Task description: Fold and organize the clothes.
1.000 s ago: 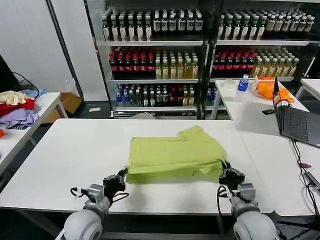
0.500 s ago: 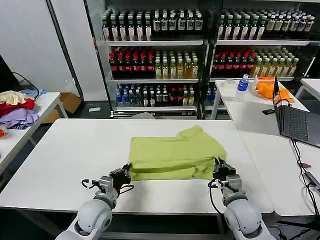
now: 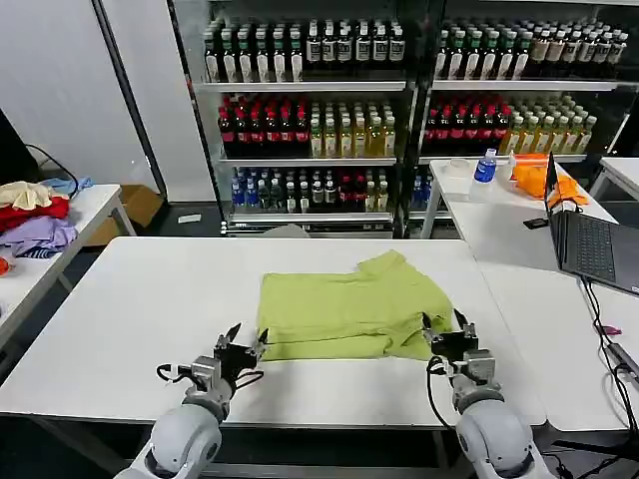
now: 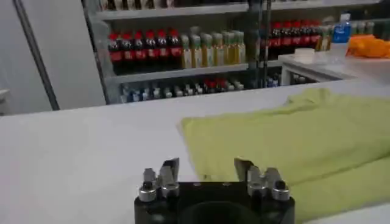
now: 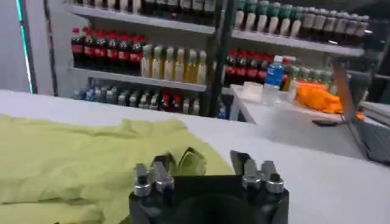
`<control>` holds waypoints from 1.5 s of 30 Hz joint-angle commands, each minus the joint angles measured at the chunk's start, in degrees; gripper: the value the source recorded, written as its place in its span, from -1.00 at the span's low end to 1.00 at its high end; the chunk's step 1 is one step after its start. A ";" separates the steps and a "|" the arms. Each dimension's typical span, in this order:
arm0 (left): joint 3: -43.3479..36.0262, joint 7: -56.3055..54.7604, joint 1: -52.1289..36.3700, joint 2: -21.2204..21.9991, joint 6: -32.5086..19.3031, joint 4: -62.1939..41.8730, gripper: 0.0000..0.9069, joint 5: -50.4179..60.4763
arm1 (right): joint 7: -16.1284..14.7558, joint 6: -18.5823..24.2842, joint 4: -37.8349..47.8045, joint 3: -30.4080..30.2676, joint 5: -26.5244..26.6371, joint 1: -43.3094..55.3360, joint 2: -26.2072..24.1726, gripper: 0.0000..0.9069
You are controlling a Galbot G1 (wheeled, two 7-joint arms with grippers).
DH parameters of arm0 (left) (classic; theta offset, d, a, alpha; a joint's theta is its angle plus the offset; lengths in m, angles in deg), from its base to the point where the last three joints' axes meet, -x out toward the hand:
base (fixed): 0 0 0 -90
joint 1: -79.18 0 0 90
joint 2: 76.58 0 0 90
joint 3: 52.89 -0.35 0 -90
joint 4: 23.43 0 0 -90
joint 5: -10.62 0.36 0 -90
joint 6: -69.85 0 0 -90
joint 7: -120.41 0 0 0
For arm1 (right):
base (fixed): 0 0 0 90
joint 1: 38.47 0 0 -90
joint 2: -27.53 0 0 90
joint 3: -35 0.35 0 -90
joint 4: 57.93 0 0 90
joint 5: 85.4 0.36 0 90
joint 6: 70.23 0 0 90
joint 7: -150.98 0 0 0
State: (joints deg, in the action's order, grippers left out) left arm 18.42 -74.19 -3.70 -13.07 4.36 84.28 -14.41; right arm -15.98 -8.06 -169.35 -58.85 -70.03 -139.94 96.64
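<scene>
The lime-green shirt [image 3: 349, 309] lies folded on the white table [image 3: 130, 299], its near edge doubled over into a thick band. My left gripper [image 3: 240, 339] stands open at the shirt's near left corner, with nothing between its fingers. The right gripper [image 3: 444, 329] is open at the near right corner, also holding nothing. From the left wrist, the left gripper [image 4: 207, 165] has the shirt [image 4: 292, 140] spread just beyond it. In the right wrist view a small fold of the shirt [image 5: 73, 158] sits close by one finger of the right gripper [image 5: 201, 159].
An open laptop [image 3: 594, 244] with cables sits on the table to the right. An orange cloth [image 3: 534, 175] and a water bottle [image 3: 486, 165] lie behind it. A red, purple and cream garment pile [image 3: 35, 215] rests on the left table. Bottle shelves [image 3: 329, 120] fill the back.
Both grippers carried the shirt's near hem away from the table's front edge, then let go and opened. The hem now lies flat on the table.
</scene>
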 commanded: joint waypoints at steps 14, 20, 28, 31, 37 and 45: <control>-1.01 -0.72 1.38 1.90 3.53 -3.16 0.93 -0.20 | 0.89 -4.13 3.63 1.05 -0.06 -1.52 0.04 1.00; -0.97 -1.65 1.28 1.94 5.21 -3.42 -0.96 -0.46 | 1.00 -4.12 4.38 -1.16 0.61 -0.54 0.47 -1.00; -0.54 -0.21 2.92 1.55 4.52 -1.95 -0.96 -1.51 | 2.24 -4.07 4.73 -2.20 3.69 -0.85 0.54 -1.00; -0.44 0.38 3.10 1.54 3.97 -1.88 -0.96 -1.83 | 2.27 -4.13 4.40 -2.27 3.99 -1.13 0.57 -1.00; -0.16 0.47 4.45 1.59 3.66 -0.31 -0.96 -1.57 | 2.26 -4.05 3.62 -1.56 4.79 -2.48 0.45 -1.00; 0.26 0.90 7.81 1.22 3.03 3.26 -0.96 -1.16 | 2.15 -3.89 -0.64 0.47 5.02 -6.71 0.33 -1.00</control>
State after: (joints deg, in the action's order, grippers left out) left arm 18.54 -73.64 1.07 -11.76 7.52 84.42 -15.65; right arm -13.98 -11.82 -167.78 -59.00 -65.57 -144.35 96.93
